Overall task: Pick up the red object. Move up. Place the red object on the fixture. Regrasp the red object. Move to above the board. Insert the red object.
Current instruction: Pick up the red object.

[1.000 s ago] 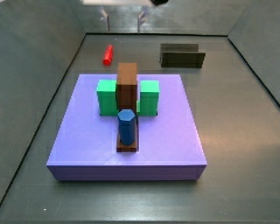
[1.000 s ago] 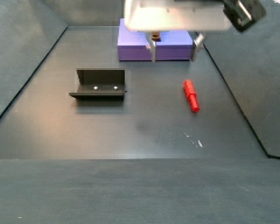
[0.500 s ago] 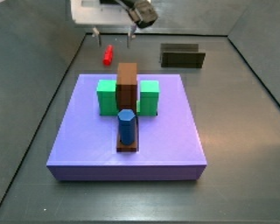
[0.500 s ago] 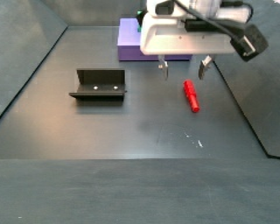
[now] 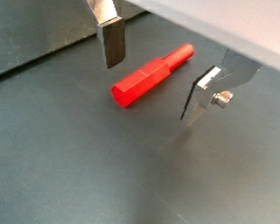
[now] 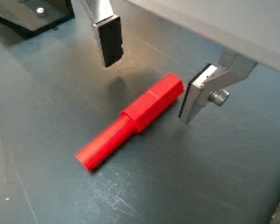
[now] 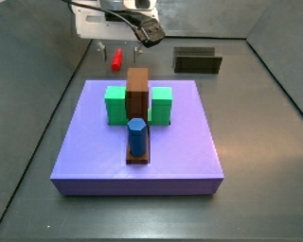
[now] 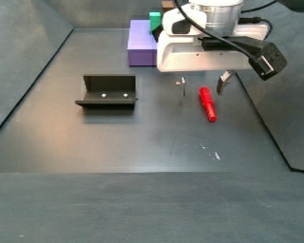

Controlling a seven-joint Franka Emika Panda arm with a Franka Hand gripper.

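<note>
I see a dark grey matte floor (image 8: 142, 142) beneath the gripper (image 8: 201, 85), plain grey walls (image 7: 204, 19) around it, soft even light

**Dark floor, three things resting on it**

My gripper (image 8: 203, 84) hangs spread just above the grey floor (image 8: 142, 142). Lying flat there: the red object (image 8: 207, 103). The fixture (image 8: 107, 92) stands well apart, the board (image 7: 139, 140) sits beyond.
</note>
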